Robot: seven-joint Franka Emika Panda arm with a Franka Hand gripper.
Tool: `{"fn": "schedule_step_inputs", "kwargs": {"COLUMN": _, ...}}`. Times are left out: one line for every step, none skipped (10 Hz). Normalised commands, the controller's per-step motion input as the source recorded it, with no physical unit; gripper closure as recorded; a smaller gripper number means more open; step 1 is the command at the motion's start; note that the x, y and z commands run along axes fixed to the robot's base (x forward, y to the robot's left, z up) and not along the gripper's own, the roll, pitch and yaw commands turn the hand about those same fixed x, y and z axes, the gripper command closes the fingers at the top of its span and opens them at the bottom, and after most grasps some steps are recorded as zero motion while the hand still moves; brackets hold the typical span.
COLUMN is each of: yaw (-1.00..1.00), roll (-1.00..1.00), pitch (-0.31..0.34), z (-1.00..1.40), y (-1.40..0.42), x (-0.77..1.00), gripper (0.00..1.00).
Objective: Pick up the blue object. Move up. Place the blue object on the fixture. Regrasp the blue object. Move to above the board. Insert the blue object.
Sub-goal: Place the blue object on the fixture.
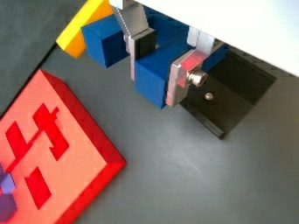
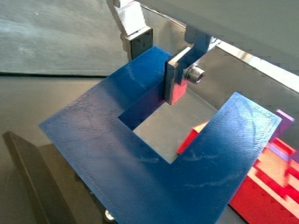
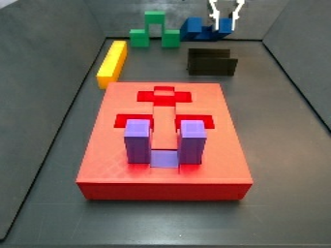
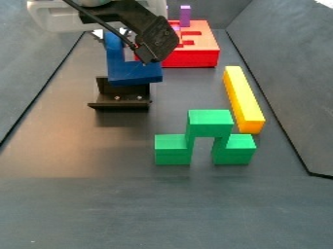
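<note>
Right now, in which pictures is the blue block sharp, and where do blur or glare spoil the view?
In a wrist view the blue block fills the frame, fairly sharp, grainy, with the pincer on one of its legs; in a side view the block is small and far, the pincer glaring white; in the other side view the arm is soft, the block clear above the fixture.

gripper (image 4: 140, 56) closed on the blue object (image 4: 127, 60), above the fixture (image 4: 120, 97) | in a side view, fixture at 12 o'clock of the board (image 3: 114, 165) | bar (image 3: 112, 61) at 10 o'clock of board | block (image 3: 157, 32) beyond bar | U-block (image 3: 159, 142) on board
</note>
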Motion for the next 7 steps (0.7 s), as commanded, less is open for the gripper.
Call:
{"fn": "schedule_step_inputs", "kwargs": {"yaw": 0.10, "roll": 0.02, "pitch": 0.000, "z": -0.33, "y": 0.00, "x": 0.71, "gripper": 1.00}}
{"fn": "schedule_step_inputs", "kwargs": {"yaw": 0.00, "roll": 0.01, "pitch": 0.000, "z": -0.27, "y": 0.00, "x": 0.61, "gripper": 1.00}}
{"fn": "schedule_step_inputs", "kwargs": {"yaw": -0.07, "roll": 0.04, "pitch": -0.043, "z": -0.23, "y": 0.00, "x": 0.54, "gripper": 1.00}}
{"fn": "schedule_step_inputs", "kwargs": {"yaw": -0.30, "roll": 0.08, "pitch": -0.009, "z": -0.09, "y": 0.00, "x": 0.47, "gripper": 1.00}}
{"fn": "schedule_step_inputs", "kwargs": {"yaw": -0.45, "roll": 0.07, "pitch": -0.106, "z": -0.03, "y": 0.00, "x": 0.52, "gripper": 1.00}}
{"fn": "schedule_step_inputs", "kwargs": {"yaw": -0.54, "roll": 0.10, "pitch": -0.197, "z": 0.00, "y": -0.01, "x": 0.50, "gripper": 1.00}}
{"fn": "schedule_step_inputs", "kwargs": {"yaw": -0.57, "roll": 0.06, "pitch": -0.211, "z": 0.00, "y": 0.00, "x": 0.49, "gripper": 1.00}}
